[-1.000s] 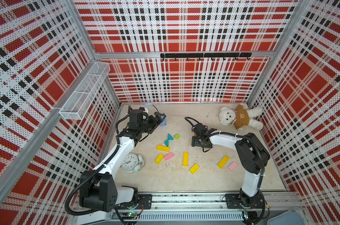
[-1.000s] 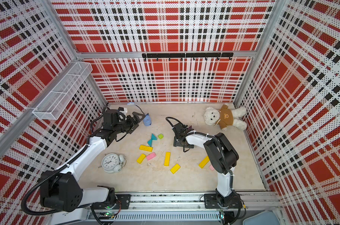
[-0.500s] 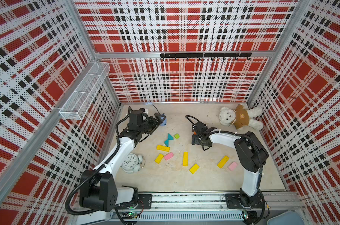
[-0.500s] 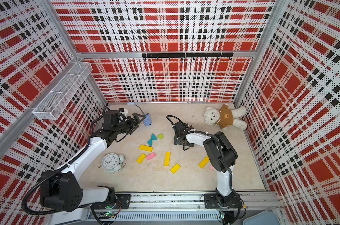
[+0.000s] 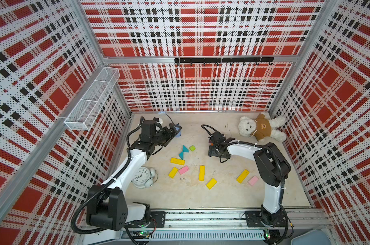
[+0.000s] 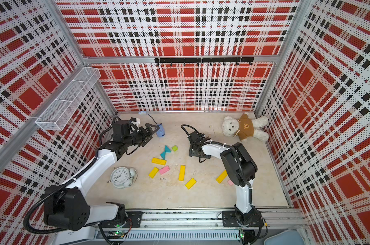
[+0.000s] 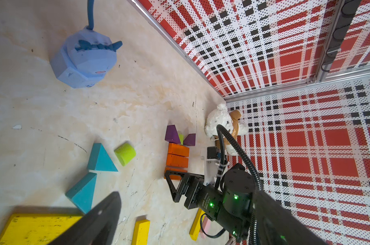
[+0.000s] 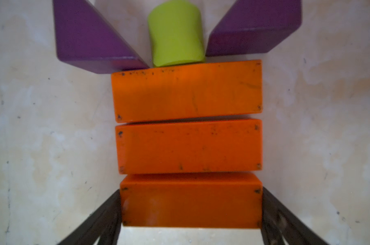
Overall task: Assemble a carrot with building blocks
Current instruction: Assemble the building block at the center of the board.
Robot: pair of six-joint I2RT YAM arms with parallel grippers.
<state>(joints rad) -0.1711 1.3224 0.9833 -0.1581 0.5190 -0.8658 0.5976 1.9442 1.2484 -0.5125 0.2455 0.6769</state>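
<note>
Right wrist view: right gripper (image 8: 191,192) apparently pinches the nearest orange bar (image 8: 190,203) by its ends. Beyond lie two more orange bars (image 8: 187,91), a lime stub (image 8: 176,31) and purple triangles (image 8: 91,38), mid-bench. Left gripper (image 5: 176,131) gapes wide near the back edge.

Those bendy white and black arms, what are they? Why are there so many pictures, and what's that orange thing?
They are two robot arms, each ending in a claw. Two pictures look down on the whole table; two come from cameras on the arms' wrists. The orange thing is a block carrot: three orange blocks in a row, with two purple triangles and a lime-green stub as leaves. The right claw grips the ends of the last orange block. The left claw is open and empty, near a blue toy. Yellow bars, pink bars, teal triangles, an alarm clock and a teddy bear lie around.
</note>
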